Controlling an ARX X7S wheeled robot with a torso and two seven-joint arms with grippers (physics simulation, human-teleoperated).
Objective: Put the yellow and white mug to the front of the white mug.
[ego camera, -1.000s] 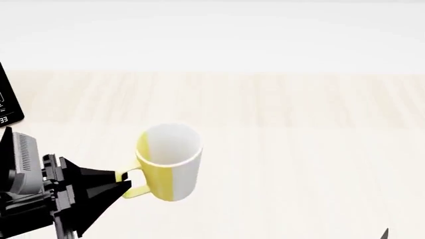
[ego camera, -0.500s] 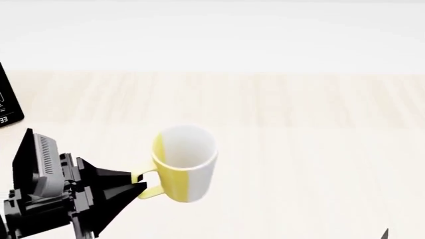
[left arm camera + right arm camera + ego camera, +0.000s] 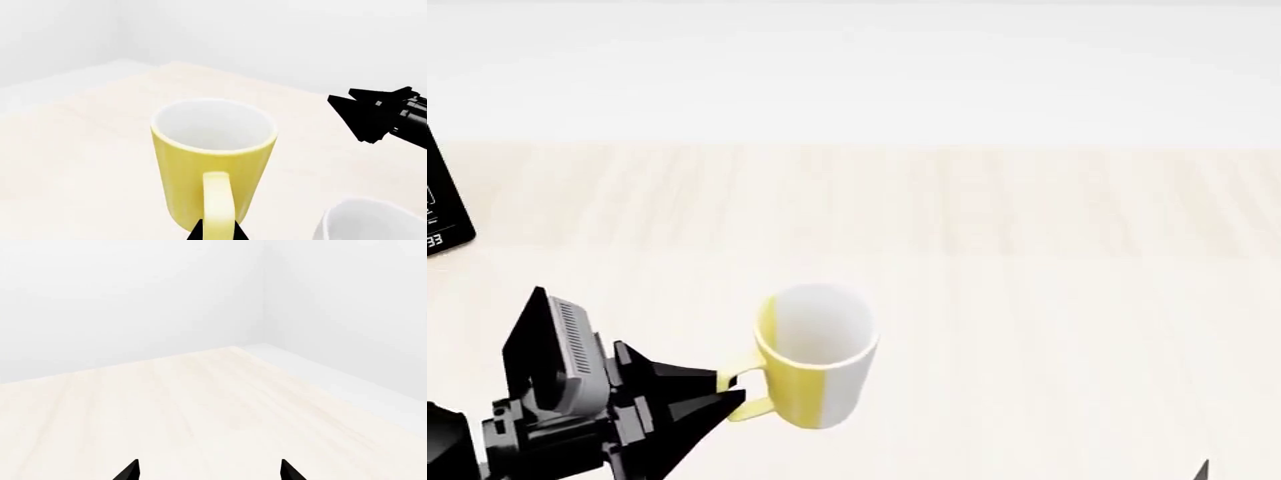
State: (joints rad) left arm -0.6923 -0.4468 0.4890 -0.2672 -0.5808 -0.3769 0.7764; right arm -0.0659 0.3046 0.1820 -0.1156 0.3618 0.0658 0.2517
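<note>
The yellow and white mug (image 3: 817, 360) hangs upright above the light wood table, yellow on its left side and white on its right. My left gripper (image 3: 727, 395) is shut on its yellow loop handle; in the left wrist view the black fingertips (image 3: 217, 231) pinch the handle below the mug (image 3: 213, 155). The white mug (image 3: 373, 220) shows only as a rim at that view's edge, close beside the held mug; it is out of the head view. My right gripper (image 3: 210, 471) is open and empty over bare table, and also shows in the left wrist view (image 3: 370, 116).
A black device (image 3: 443, 200) sits at the table's left edge. The light wood table (image 3: 1028, 260) stretches back to a white wall. Only a tip of my right gripper (image 3: 1201, 468) shows at the head view's lower right.
My left gripper has carried the yellow and white mug to the right and toward the table's front. The right arm has not moved.
</note>
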